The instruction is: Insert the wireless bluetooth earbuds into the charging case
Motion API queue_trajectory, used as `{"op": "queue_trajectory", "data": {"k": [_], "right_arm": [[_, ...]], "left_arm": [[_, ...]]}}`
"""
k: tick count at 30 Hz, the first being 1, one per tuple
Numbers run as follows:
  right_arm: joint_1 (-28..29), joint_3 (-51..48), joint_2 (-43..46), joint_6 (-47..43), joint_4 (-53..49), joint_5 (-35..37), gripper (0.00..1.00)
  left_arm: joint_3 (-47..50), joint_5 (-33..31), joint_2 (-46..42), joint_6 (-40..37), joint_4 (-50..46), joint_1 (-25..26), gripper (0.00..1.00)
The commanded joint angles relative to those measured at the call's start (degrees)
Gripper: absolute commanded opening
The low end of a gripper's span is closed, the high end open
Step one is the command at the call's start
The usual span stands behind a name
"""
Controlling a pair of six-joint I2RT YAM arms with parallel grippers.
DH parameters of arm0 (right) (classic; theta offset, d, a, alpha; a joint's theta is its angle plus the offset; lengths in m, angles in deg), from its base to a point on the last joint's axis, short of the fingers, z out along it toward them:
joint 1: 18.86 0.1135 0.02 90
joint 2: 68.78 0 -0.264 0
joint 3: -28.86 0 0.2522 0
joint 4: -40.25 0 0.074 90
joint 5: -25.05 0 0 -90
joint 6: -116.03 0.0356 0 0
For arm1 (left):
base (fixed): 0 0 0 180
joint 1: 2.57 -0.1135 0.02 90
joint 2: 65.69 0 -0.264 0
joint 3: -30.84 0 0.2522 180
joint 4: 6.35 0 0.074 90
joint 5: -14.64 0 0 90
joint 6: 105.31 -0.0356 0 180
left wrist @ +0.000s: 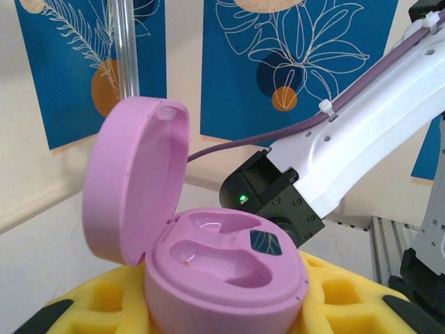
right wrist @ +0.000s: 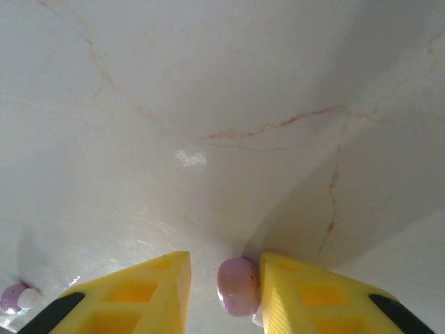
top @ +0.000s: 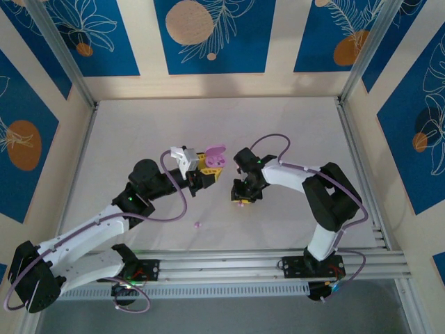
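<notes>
In the top view, the pink case [top: 217,157] is held clamped in the left jaws, lid raised, above the counter [top: 139,132]. Just right of the case and nearer the arm bases, the right jaws are lowered to the counter, with a pink bud [top: 241,202] at their tips. A second bud [top: 197,224] lies loose on the counter, nearer the bases than the case and well apart from both jaws.

In the left wrist view, the case [left wrist: 222,278] is gripped between the yellow fingers [left wrist: 90,306]. Its lid [left wrist: 135,188] is tipped back and two moulded wells are exposed. The right arm [left wrist: 348,139] is seen behind the case.

In the right wrist view, the jaws are narrowly parted. The pink bud [right wrist: 238,285] rests on the counter [right wrist: 222,104] between them, touching one finger [right wrist: 313,292], with a gap left to the other. Another bud [right wrist: 14,298] is seen outside that far finger.
</notes>
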Motion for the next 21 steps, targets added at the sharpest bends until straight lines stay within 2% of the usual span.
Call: {"op": "queue_trajectory", "data": {"k": [1,8,15,21], "right_arm": [[0.19,1.79,-1.13,-1.6,-2.08,1.19,0.32],[0.82,3.98,-2.13,-6.62,-6.19,3.86,0.32],[1.55,6.52,-3.91,-13.84,-9.25,2.18,0.33],[2.22,8.44,-5.17,-17.69,-11.11,3.95,0.35]], "left_arm": [[-1.1,-0.4,0.23,-0.6,0.48,0.43,0.3],[-1.11,-0.41,0.14,-0.69,0.04,0.48,0.3],[-1.1,-0.49,0.05,-0.53,-0.05,0.42,0.3],[-1.24,-0.4,0.22,-0.25,0.04,0.49,0.3]]}}
